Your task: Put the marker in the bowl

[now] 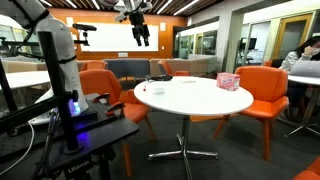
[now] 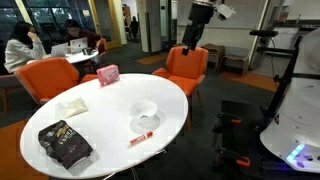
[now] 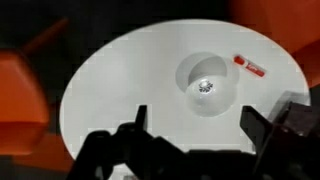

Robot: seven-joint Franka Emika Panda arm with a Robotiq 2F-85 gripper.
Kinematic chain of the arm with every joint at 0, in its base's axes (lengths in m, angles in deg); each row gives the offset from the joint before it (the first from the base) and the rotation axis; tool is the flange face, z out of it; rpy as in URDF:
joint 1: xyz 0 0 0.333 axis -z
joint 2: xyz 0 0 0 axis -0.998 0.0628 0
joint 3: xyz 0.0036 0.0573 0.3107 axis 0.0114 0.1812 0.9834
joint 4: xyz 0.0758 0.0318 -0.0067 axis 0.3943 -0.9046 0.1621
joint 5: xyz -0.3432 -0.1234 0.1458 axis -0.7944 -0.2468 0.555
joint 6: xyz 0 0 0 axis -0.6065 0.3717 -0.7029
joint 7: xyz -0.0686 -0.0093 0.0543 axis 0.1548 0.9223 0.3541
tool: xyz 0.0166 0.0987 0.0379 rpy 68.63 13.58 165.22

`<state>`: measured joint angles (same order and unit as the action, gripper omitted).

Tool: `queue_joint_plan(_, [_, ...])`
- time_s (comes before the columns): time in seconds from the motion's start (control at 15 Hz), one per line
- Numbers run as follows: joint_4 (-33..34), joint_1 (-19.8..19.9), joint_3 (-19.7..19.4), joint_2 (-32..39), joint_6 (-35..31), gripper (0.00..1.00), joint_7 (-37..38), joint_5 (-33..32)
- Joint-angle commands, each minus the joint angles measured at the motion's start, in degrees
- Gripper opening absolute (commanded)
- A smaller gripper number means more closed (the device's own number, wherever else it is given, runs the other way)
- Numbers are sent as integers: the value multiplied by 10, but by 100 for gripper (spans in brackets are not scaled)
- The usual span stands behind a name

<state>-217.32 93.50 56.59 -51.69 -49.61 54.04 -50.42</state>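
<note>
In an exterior view, a black snack bag [image 2: 65, 143] lies at the near edge of the round white desk [image 2: 105, 130]. Past it, the red marker [image 2: 142, 138] lies on the desk just beside the white bowl [image 2: 145, 112], not in it. Farther back stands the pink box [image 2: 108, 74]. The gripper [image 2: 192, 47] hangs high above the desk's far side. In the wrist view its fingers [image 3: 135, 125] stand apart, holding nothing.

The arm [image 1: 60, 47] is built of rounded white segments with black joints, a blue light glows low at its base [image 2: 298, 156], and its black gripper [image 2: 188, 48] ends in two dark, blocky fingers [image 3: 135, 128], blurred in the wrist view.
</note>
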Motion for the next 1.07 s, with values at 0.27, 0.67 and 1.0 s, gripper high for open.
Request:
queue_joint_plan(0.27, [15,-14,-2,20,9,100,-38,-4])
queue_joint_plan(0.67, [83,-92,11,158,5,100,-144,-5])
queue_joint_plan(1.0, [141,-129,61,321,-36,100,-181,-41])
